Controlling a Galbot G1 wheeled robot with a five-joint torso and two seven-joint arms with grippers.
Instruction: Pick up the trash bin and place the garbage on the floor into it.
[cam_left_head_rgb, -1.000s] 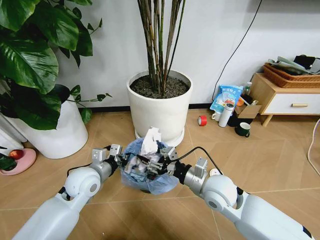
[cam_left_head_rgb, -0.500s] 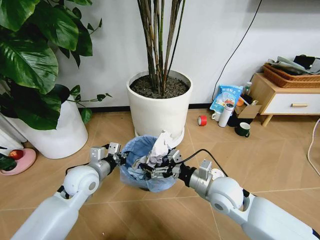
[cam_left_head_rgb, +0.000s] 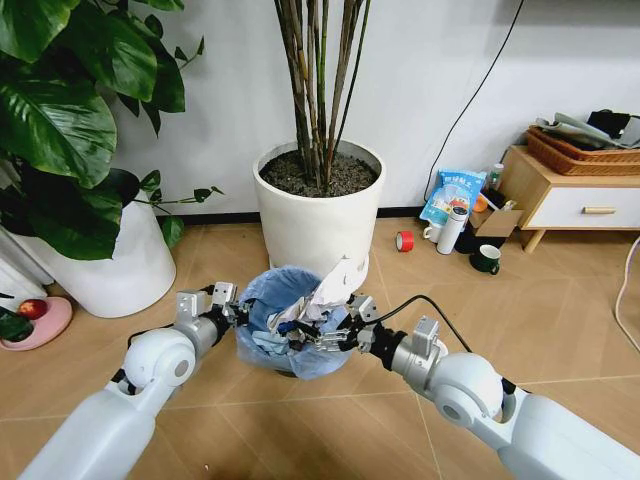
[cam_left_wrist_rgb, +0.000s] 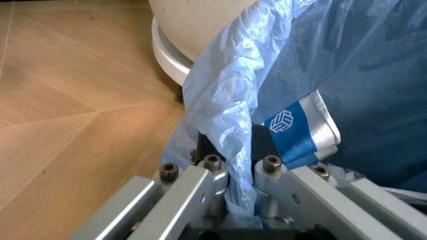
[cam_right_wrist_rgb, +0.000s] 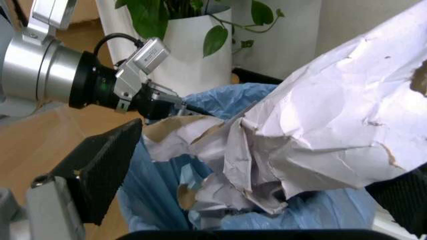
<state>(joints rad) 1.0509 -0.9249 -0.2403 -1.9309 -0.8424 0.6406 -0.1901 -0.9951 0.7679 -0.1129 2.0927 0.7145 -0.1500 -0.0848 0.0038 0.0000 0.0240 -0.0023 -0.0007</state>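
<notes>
The trash bin (cam_left_head_rgb: 290, 335), lined with a crinkly light-blue bag (cam_left_wrist_rgb: 227, 95), is raised a little above the floor (cam_left_head_rgb: 560, 310). My left gripper (cam_left_head_rgb: 236, 312) is shut on its near-left rim; the left wrist view has both fingers (cam_left_wrist_rgb: 200, 172) pinching the bag fold. A large crumpled white paper wad (cam_left_head_rgb: 336, 284) leans out over the bin's far-right rim on top of other garbage inside. My right gripper (cam_left_head_rgb: 322, 336) is at the bin's right side, jaws spread wide. The paper (cam_right_wrist_rgb: 333, 125) lies between them, apart from the left pad (cam_right_wrist_rgb: 100, 170).
A big white plant pot (cam_left_head_rgb: 320, 215) stands right behind the bin, another (cam_left_head_rgb: 110, 265) at the left under large leaves. A red tape roll (cam_left_head_rgb: 404, 241), mugs (cam_left_head_rgb: 486, 260), a snack bag (cam_left_head_rgb: 452, 195) and a low cabinet (cam_left_head_rgb: 570, 195) sit at the back right.
The paper wad has shifted right and tipped over the bin's far-right rim. My right arm has drawn back to the right. The left gripper keeps its hold on the rim.
</notes>
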